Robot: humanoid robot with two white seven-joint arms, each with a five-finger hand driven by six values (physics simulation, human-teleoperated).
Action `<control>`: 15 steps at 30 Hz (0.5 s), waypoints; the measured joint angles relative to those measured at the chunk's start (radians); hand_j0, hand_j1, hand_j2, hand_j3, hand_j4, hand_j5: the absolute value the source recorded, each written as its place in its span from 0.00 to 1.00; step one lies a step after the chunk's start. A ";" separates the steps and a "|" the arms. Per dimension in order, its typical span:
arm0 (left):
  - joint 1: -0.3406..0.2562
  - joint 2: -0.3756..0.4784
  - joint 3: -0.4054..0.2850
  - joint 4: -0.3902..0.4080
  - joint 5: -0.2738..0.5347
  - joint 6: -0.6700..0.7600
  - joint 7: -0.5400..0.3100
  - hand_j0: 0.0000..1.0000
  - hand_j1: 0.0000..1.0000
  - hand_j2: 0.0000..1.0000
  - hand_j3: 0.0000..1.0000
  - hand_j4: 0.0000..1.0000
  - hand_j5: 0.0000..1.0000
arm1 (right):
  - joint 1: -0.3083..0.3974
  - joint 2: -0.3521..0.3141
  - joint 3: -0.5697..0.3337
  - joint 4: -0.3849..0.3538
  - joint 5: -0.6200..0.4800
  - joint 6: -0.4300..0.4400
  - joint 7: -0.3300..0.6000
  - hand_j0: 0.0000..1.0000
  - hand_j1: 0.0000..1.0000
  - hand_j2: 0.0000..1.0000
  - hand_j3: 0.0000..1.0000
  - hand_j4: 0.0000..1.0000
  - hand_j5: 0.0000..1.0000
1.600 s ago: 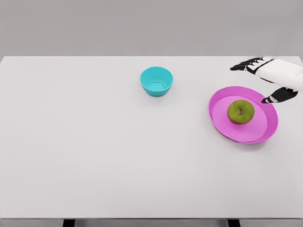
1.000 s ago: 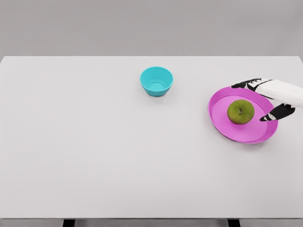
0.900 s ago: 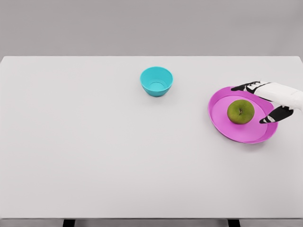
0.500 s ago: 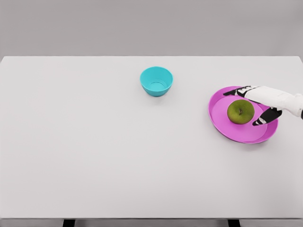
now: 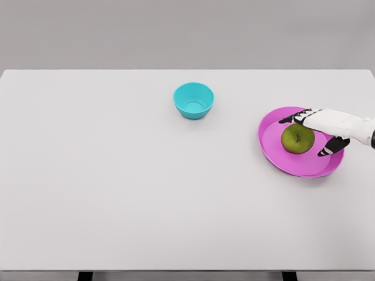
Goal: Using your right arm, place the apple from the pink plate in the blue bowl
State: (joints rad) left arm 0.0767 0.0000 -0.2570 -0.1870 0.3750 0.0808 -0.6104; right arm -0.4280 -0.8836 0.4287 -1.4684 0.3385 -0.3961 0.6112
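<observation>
I see my white right hand point(image 5: 321, 126), fingers spread, around the green apple point(image 5: 297, 139) on the round pink plate point(image 5: 275, 153), at three o'clock.

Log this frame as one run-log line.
phase: reaching | right hand: open, around apple, not closed | apple: on pink plate | blue bowl: empty | left arm: not in view

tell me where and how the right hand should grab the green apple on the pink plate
Grip the round green apple around its widest middle, fingers on the far side and thumb on the near side, coming from the right and above. It sits stem-dimple up on the shallow pink plate, whose low rim leaves its sides exposed. The right hand is open beside it, fingers and thumb bracketing it.
</observation>
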 measured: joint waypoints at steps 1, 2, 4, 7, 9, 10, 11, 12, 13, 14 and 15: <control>0.000 0.000 0.000 0.000 0.000 0.000 0.000 1.00 1.00 1.00 1.00 1.00 1.00 | -0.002 0.002 0.000 -0.001 0.005 -0.003 0.000 1.00 1.00 1.00 1.00 1.00 1.00; 0.000 0.000 0.000 0.000 0.000 0.000 0.000 1.00 1.00 1.00 1.00 1.00 1.00 | -0.002 0.005 0.000 -0.002 0.008 -0.004 0.000 1.00 1.00 1.00 1.00 1.00 1.00; 0.000 0.000 0.000 0.000 0.000 0.000 0.000 1.00 1.00 1.00 1.00 1.00 1.00 | -0.008 0.011 0.001 -0.001 0.013 -0.006 0.000 1.00 1.00 1.00 1.00 1.00 1.00; 0.000 0.000 0.000 0.000 0.000 0.000 0.000 1.00 1.00 1.00 1.00 1.00 1.00 | -0.017 0.024 0.001 0.005 0.018 -0.007 0.000 1.00 1.00 1.00 1.00 1.00 1.00; 0.000 0.000 0.000 0.000 0.000 0.000 0.000 1.00 1.00 1.00 1.00 1.00 1.00 | -0.017 0.030 0.002 0.008 0.020 -0.007 0.000 1.00 1.00 1.00 1.00 1.00 1.00; 0.000 0.000 0.000 0.000 0.000 0.000 0.000 1.00 1.00 1.00 1.00 1.00 1.00 | -0.017 0.032 0.004 0.009 0.020 -0.007 0.000 1.00 1.00 1.00 1.00 1.00 1.00; 0.000 0.000 0.000 0.000 0.000 0.000 0.000 1.00 1.00 1.00 1.00 1.00 1.00 | -0.017 0.033 0.006 0.010 0.021 -0.007 0.000 1.00 1.00 1.00 1.00 1.00 1.00; 0.000 0.000 0.000 0.000 0.000 0.000 0.000 1.00 1.00 1.00 1.00 1.00 1.00 | -0.017 0.035 0.008 0.010 0.021 -0.007 0.000 1.00 1.00 1.00 1.00 1.00 1.00; 0.000 0.000 0.000 0.000 0.000 0.000 0.000 1.00 1.00 1.00 1.00 1.00 1.00 | -0.017 0.038 0.010 0.011 0.021 -0.007 0.000 1.00 1.00 1.00 1.00 1.00 1.00; 0.000 0.000 0.000 0.000 0.000 0.000 0.000 1.00 1.00 1.00 1.00 1.00 1.00 | -0.021 0.041 0.012 0.012 0.022 -0.006 0.000 1.00 1.00 1.00 1.00 1.00 1.00; 0.000 0.000 0.000 0.000 0.000 0.000 0.000 1.00 1.00 1.00 1.00 1.00 1.00 | -0.021 0.044 0.013 0.013 0.024 -0.006 0.000 1.00 1.00 1.00 1.00 1.00 1.00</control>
State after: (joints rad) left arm 0.0767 0.0000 -0.2574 -0.1870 0.3749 0.0808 -0.6104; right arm -0.4495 -0.8399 0.4419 -1.4552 0.3627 -0.4024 0.6112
